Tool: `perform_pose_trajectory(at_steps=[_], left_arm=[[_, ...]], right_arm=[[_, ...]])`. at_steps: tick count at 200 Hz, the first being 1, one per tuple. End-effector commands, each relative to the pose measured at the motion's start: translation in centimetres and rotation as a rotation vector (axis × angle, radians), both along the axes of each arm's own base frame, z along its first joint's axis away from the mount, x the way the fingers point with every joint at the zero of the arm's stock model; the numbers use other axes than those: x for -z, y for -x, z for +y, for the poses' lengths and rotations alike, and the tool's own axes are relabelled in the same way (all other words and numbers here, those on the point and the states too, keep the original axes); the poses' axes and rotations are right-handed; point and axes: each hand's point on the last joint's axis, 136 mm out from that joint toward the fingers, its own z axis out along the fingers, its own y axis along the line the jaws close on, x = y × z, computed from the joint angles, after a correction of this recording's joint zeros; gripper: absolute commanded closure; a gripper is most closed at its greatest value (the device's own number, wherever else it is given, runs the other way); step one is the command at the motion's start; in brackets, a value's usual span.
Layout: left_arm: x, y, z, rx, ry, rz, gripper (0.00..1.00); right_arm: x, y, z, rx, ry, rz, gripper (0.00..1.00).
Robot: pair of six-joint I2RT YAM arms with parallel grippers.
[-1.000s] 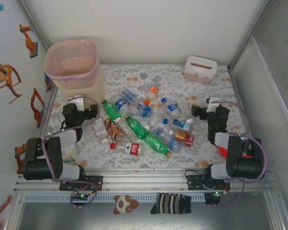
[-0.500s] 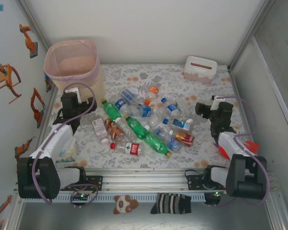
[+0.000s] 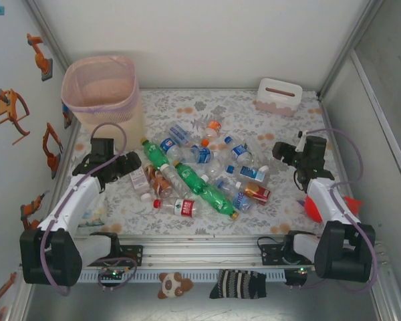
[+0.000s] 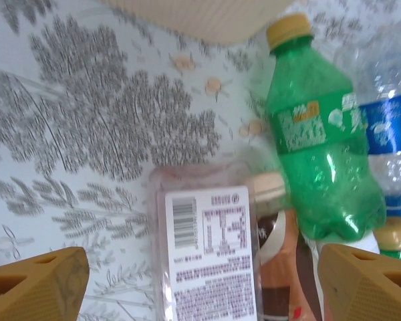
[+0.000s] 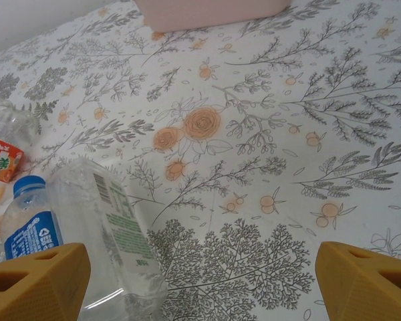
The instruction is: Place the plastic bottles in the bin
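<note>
Table: a cloth (image 3: 244,110) with grey leaves and orange flowers covers it.
Bin (image 3: 113,124): stands upright in the far left corner, with a pink liner folded over its rim.
Bottles (image 3: 200,174): they lie on their sides in a loose pile in the middle of the cloth, near the bin but outside of it.
Green bottles: there are three. One (image 3: 157,154) is at the far left of the pile, with its cap toward the bin. The other (image 3: 212,192) two lie diagonal on the nearer side.
Red-label bottle (image 3: 180,207): at the near edge of the pile, a little apart from the rest.
Orange-cap bottle (image 3: 214,127): at the far edge of the pile.
Left gripper (image 3: 131,165): open, with the two fingers wide apart and gripping nothing. It is low at the left edge of the pile.
Under the left gripper: in the wrist view a white-label bottle (image 4: 210,267) lies between the two fingers. A brown-label bottle (image 4: 277,267) is touching its side. Behind them lies a green bottle with a yellow cap, and a blue-label bottle (image 4: 387,127) is at the right edge. If a finger touches any of them, I cannot tell.
Right gripper (image 3: 281,153): open, with the fingers wide apart and gripping nothing. It is at the right edge of the pile.
Under the right gripper: a clear bottle (image 5: 100,227) with green print is by the left finger, and a small blue-cap bottle (image 5: 30,227) is just beside it. Bare cloth is between the fingers.
White box (image 3: 279,97): far right on the cloth, well apart from the pile.
Red carton (image 3: 257,194): on the right near side of the pile, among the bottles.
</note>
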Motion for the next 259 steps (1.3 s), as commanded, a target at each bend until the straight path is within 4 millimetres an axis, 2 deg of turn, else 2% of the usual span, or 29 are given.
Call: perform_pose_trajectory(at_steps=[1, 36, 104, 154, 191, 259], left_arm=[[0.9, 1.4, -1.4, 0.009, 0.058, 0.116, 0.14], [2.6, 1.9, -1.9, 0.022, 0.005, 0.21, 0.16], [5.0, 0.8, -3.0, 0.042, -0.014, 0.282, 0.15], [6.0, 0.5, -2.2, 0.011, -0.064, 0.297, 0.18], [6.8, 0.3, -2.4, 0.021, -0.063, 0.312, 0.21], [7.2, 0.3, -2.2, 0.026, -0.076, 0.326, 0.26]], right_arm=[[0.6, 0.2, 0.6, -0.01, -0.039, 0.045, 0.14], [1.0, 0.0, 0.6, -0.011, -0.041, 0.063, 0.14], [0.5, 0.1, 0.6, -0.012, -0.038, 0.049, 0.14], [0.1, 0.3, 0.5, -0.01, -0.03, 0.041, 0.15], [-0.2, 0.4, 0.5, -0.011, -0.028, 0.031, 0.15], [-0.8, 0.7, 0.5, -0.009, -0.025, 0.019, 0.15]])
